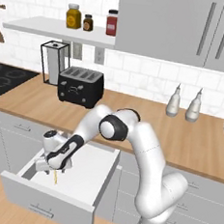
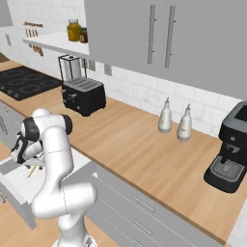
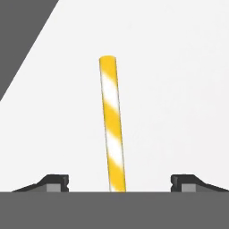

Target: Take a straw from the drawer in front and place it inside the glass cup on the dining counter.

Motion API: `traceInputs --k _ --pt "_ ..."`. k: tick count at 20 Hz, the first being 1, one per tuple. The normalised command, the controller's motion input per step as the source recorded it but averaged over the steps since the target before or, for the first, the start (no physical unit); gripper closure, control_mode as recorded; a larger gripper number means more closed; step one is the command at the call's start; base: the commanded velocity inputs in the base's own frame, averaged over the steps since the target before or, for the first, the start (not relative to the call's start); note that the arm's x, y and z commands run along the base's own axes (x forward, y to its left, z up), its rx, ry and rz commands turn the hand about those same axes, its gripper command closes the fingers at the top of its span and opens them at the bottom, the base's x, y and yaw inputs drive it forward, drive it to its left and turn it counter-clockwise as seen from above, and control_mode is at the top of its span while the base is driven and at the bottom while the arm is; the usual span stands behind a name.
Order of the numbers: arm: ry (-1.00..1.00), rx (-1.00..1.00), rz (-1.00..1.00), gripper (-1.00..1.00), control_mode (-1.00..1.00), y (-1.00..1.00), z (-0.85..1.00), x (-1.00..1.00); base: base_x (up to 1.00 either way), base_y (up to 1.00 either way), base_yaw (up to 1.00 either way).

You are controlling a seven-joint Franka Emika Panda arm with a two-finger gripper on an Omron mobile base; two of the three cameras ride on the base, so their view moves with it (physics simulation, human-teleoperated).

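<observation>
1 straw (image 3: 112, 125); gripper (image 3: 120, 181) spread; 1 drawer (image 1: 90, 180).

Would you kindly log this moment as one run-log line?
phase: reaching | gripper: open, straddling straw | straw: lying in open drawer | grasp: not yet closed

The drawer (image 1: 85, 179) is standing pulled out with its white floor lying mostly bare, its low side walls and grey front panel walling in the pincer (image 1: 48, 167), which is hanging low over the left part with the yellow straw (image 1: 55, 176) pointing down beneath it. In the hand view the fingertips (image 3: 53, 182) are sitting wide apart, leaving open room on either side of the straw. Up on the tabletop (image 1: 146, 124), the toaster (image 1: 80, 85) and two bottles (image 1: 182, 104) are standing well back from the drawer opening.
</observation>
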Motion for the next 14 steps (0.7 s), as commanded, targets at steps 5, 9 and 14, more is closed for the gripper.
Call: traceInputs --k 5,9,14 --pt "0.00 0.00 0.00 1.00 -1.00 0.00 -0.94 -0.39 0.00 0.00 0.00" --pt "0.00 0.00 0.00 1.00 -1.00 0.00 -1.00 -0.47 0.00 0.00 0.00" --pt "0.00 0.00 0.00 1.00 -1.00 0.00 -1.00 -0.51 0.00 0.00 0.00"
